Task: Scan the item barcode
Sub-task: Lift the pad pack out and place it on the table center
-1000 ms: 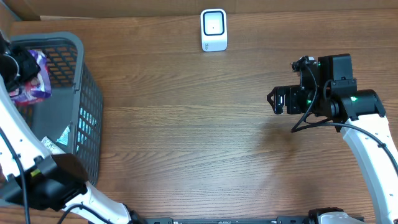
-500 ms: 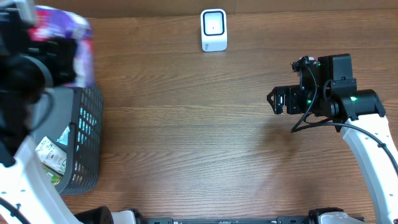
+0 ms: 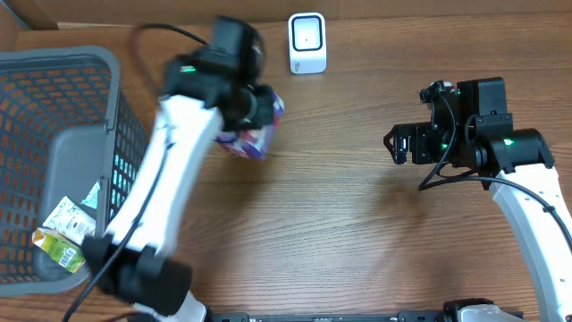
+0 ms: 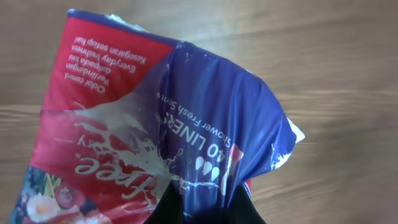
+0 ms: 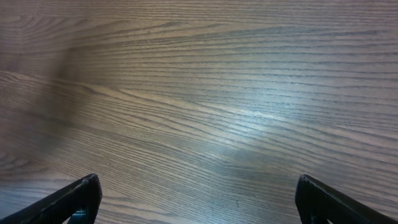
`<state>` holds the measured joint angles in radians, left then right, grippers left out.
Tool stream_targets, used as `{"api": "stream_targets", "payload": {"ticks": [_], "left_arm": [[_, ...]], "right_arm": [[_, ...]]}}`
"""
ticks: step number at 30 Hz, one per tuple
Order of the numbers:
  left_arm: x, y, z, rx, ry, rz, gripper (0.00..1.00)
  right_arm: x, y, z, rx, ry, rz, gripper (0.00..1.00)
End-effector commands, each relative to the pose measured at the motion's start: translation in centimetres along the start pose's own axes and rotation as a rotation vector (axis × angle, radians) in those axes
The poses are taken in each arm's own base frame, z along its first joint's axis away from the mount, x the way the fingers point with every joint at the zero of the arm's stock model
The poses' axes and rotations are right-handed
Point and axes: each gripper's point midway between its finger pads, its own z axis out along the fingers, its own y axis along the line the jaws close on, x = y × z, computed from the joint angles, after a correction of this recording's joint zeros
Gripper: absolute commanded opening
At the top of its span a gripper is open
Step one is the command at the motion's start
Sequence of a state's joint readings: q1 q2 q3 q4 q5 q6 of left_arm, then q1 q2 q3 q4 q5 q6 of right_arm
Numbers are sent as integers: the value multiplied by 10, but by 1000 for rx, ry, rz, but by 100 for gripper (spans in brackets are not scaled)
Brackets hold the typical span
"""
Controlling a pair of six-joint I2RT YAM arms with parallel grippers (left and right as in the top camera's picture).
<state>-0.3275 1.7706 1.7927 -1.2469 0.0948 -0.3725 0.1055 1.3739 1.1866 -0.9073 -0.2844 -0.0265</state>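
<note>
Left gripper pinching a red-and-purple pouch, arm stretched forward, white scanner just beyond, upside-down print reads "40 LINERS", "Shower Fresh"

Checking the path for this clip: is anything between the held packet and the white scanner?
Nothing visible. The left claw grips the packet, and only the wooden table shows between it and the scanner at the far edge.

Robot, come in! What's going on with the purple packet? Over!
Left gripper shut on purple packet. Right gripper open, empty. Packet near scanner, nothing between them.
</note>
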Motion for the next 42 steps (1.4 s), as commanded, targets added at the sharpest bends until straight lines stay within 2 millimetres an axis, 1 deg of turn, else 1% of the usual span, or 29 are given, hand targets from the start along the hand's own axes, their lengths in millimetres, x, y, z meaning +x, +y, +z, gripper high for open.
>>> {"api": "stream_targets", "payload": {"ticks": [1, 4, 6, 8, 10, 11, 12, 13, 14, 15, 16, 18, 20, 22, 23, 24, 25, 28, 29, 30, 31, 32, 34, 36, 38, 39, 40, 42], "left_arm": [[23, -9, 56, -17, 133, -30, 4], [33, -14, 80, -28, 200, -17, 6], [37, -16, 87, -35, 220, -9, 8], [38, -17, 89, -36, 224, -3, 12], [36, -18, 86, -32, 213, 8, 20], [32, -17, 84, -31, 202, 14, 29], [27, -17, 79, -25, 188, 27, 41], [23, -17, 74, -17, 178, 34, 52], [17, -17, 67, -13, 165, 35, 73], [12, -16, 60, -9, 154, 37, 82], [5, -15, 49, -4, 138, 41, 84], [-8, -14, 25, 5, 103, 50, 85], [-23, -11, -6, 8, 53, 57, 85], [-38, -5, -42, 16, -16, 59, 86], [-44, 0, -62, 20, -55, 50, 89], [-51, 9, -85, 21, -100, 31, 93], [-54, 16, -102, 21, -136, 11, 98], [-62, 54, -157, 4, -263, -68, 100], [-62, 64, -174, 20, -304, -65, 100], [-60, 72, -188, 32, -335, -85, 100], [-55, 88, -208, 41, -383, -129, 100], [-50, 100, -223, 37, -419, -165, 99], [-37, 124, -246, 2, -474, -231, 100], [-21, 150, -260, -67, -505, -296, 100], [0, 186, -266, -190, -499, -393, 100], [19, 213, -261, -248, -465, -495, 100], [25, 223, -257, -237, -450, -557, 99], [30, 242, -248, -200, -431, -638, 100]], "right_arm": [[-7, 5, -3, -12, -18, -15, 100], [-7, 5, -3, -12, -18, -15, 100], [-7, 5, -3, -12, -18, -15, 100], [-7, 5, -3, -12, -18, -15, 100], [-7, 5, -3, -12, -18, -15, 100], [-7, 5, -3, -12, -18, -15, 100], [-7, 5, -3, -12, -18, -15, 100], [-7, 5, -3, -12, -18, -15, 100], [-7, 5, -3, -12, -18, -15, 100], [-7, 5, -3, -12, -18, -15, 100], [-7, 5, -3, -12, -18, -15, 100], [-7, 5, -3, -12, -18, -15, 100], [-7, 5, -3, -12, -18, -15, 100], [-7, 5, -3, -12, -18, -15, 100], [-7, 5, -3, -12, -18, -15, 100], [-7, 5, -3, -12, -18, -15, 100], [-7, 5, -3, -12, -18, -15, 100], [-7, 5, -3, -12, -18, -15, 100], [-7, 5, -3, -12, -18, -15, 100], [-7, 5, -3, -12, -18, -15, 100], [-7, 5, -3, -12, -18, -15, 100], [-7, 5, -3, -12, -18, -15, 100], [-7, 5, -3, -12, -18, -15, 100], [-7, 5, -3, -12, -18, -15, 100], [-7, 5, -3, -12, -18, -15, 100], [-7, 5, -3, -12, -18, -15, 100], [-7, 5, -3, -12, -18, -15, 100], [-7, 5, -3, -12, -18, -15, 100]]}}
